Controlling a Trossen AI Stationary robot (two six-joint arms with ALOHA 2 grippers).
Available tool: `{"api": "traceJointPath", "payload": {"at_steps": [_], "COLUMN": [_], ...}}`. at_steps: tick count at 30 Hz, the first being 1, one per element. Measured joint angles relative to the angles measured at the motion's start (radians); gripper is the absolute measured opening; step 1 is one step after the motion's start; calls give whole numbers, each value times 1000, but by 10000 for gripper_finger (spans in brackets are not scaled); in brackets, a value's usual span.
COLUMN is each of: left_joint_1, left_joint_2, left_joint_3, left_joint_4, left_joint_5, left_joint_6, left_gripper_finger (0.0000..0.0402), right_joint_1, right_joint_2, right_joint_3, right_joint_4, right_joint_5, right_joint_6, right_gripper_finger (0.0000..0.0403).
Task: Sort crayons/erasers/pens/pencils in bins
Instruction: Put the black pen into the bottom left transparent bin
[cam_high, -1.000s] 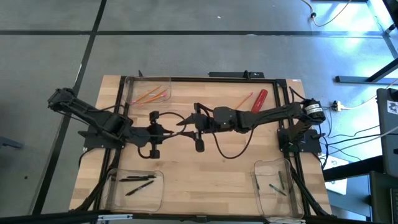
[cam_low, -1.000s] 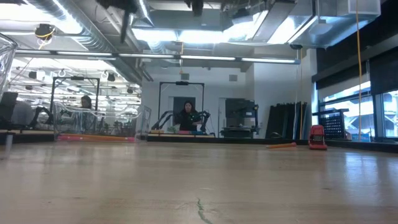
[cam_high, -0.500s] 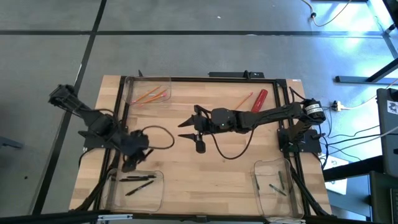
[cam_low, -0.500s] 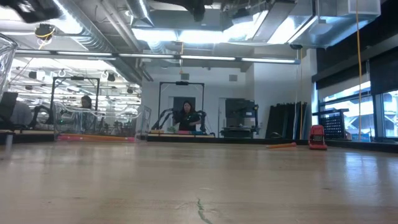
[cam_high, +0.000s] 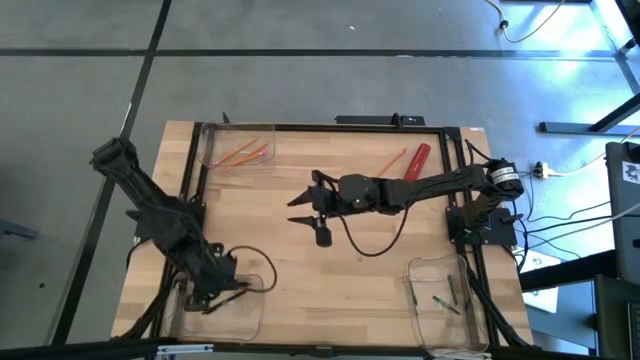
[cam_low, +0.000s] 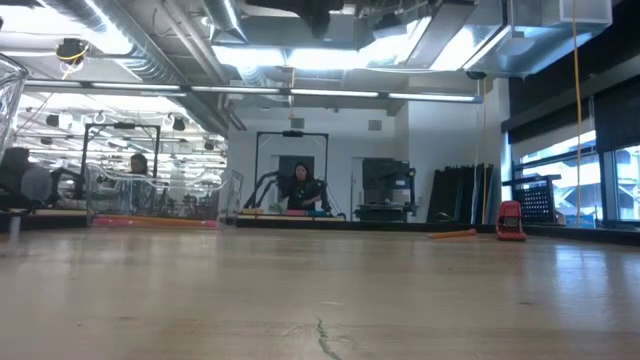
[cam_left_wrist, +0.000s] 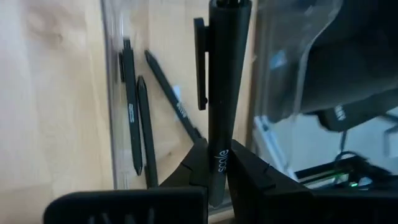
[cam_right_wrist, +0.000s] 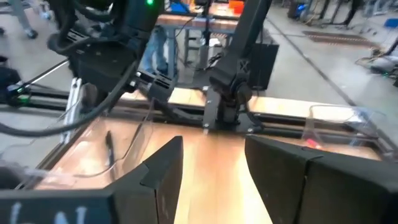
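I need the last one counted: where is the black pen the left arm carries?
Left wrist view: the black pen sits pinched in the left gripper, over the clear plastic bin at the table's near-left corner.

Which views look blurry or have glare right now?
Left wrist view: the held pen is sharp, while the clear bin wall beside it is a hazy, reflective smear. Right wrist view: soft overall, and its own tool is a dark blur. Low view: bright ceiling lights, table surface smeared up close.

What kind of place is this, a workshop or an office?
Probably a robotics lab. Other arm rigs stand on benches in the open hall behind, a person sits at one, and ducts run bare along the ceiling.
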Motion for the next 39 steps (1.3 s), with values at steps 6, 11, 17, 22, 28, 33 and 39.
{"api": "traceJointPath", "payload": {"at_steps": [6, 11, 17, 22, 28, 33, 39], "left_joint_1": [-21, -28, -28, -28, -18, -19, -21], "left_joint_2": [119, 194, 260, 278, 279, 279, 279], "left_joint_3": [0, 0, 0, 0, 0, 0, 0], "left_joint_4": [20, 29, 30, 31, 30, 30, 30], "left_joint_5": [48, 93, 121, 119, 35, 32, 31], "left_joint_6": [0, 0, 8, 31, 7, 32, 17], "left_gripper_finger": [24, 21, 23, 25, 33, 54, 78], "right_joint_1": [0, 1, 0, 0, 0, 0, 0], "right_joint_2": [0, 0, 0, 0, 0, 0, 0], "right_joint_3": [0, 0, 0, 0, 0, 0, 0], "right_joint_4": [-110, -223, -246, -246, -246, -246, -247], "right_joint_5": [-157, -318, -338, -337, -337, -337, -337], "right_joint_6": [1, 2, 1, -3, -5, -6, -6], "right_gripper_finger": [176, 176, 176, 176, 176, 176, 176]}}
